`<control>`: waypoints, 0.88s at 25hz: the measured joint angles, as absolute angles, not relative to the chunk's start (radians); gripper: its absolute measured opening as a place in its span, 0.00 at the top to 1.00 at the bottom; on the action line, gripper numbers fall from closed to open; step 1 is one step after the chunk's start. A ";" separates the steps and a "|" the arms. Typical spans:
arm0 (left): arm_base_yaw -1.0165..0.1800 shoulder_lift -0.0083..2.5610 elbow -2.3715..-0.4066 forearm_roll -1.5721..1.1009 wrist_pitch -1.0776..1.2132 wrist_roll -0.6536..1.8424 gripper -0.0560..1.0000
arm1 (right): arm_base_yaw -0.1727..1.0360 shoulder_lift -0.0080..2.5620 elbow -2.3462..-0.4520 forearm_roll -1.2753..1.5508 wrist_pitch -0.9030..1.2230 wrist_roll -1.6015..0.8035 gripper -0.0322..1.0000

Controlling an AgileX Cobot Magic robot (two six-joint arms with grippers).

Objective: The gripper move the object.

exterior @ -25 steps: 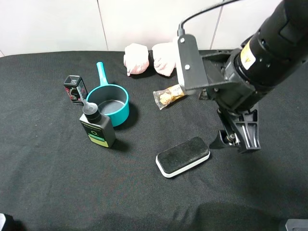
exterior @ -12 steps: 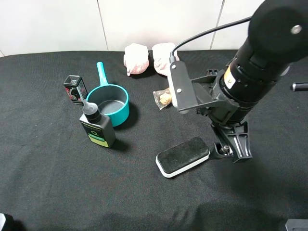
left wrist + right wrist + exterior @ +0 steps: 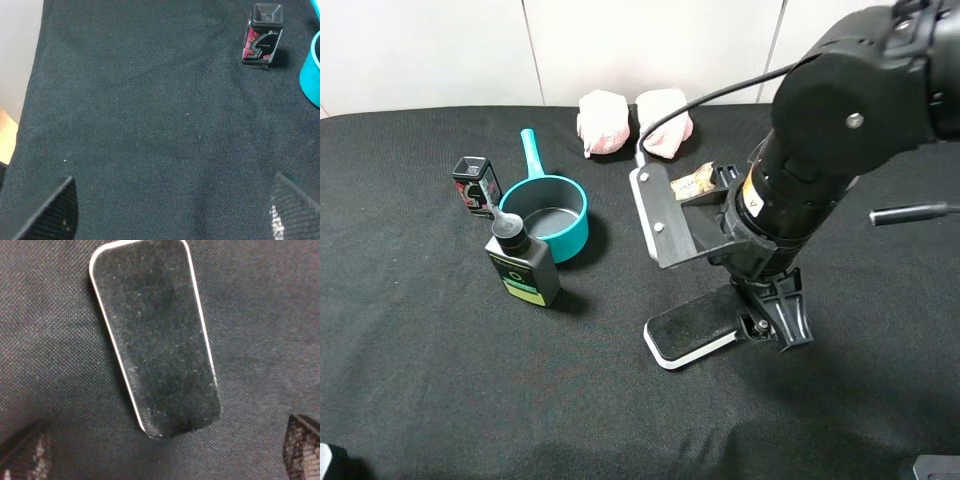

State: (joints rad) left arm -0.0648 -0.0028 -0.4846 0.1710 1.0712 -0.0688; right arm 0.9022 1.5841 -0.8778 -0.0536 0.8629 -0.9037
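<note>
The board eraser (image 3: pixel 692 330), black felt on a white base, lies flat on the black cloth at centre front. It fills the right wrist view (image 3: pixel 157 337). My right gripper (image 3: pixel 772 322) hangs low over the eraser's right end and hides that end in the high view. In its wrist view the right gripper (image 3: pixel 165 452) is open, its two fingertips (image 3: pixel 25 452) standing wide apart on either side of the eraser's near end, holding nothing. My left gripper (image 3: pixel 172 210) is open and empty over bare cloth at the far left.
A black bottle with a green label (image 3: pixel 525 266) stands left of the eraser, with a teal pan (image 3: pixel 550 212) behind it. A small black-and-red box (image 3: pixel 475 185) stands farther left and also shows in the left wrist view (image 3: pixel 263 35). Pink cloths (image 3: pixel 605 122) and a snack packet (image 3: pixel 688 185) lie at the back.
My right arm has moved down, lowering the gripper over the eraser's right end. The eraser has not moved.
</note>
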 joint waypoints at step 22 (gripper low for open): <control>-0.065 -0.003 -0.485 0.171 1.071 -0.069 0.23 | 0.902 1.707 -0.878 -0.023 0.814 -0.980 0.30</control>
State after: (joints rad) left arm -0.0648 -0.0028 -0.4846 0.1710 1.0712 -0.0688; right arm 0.9022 1.7072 -0.8778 -0.0231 0.8143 -0.9798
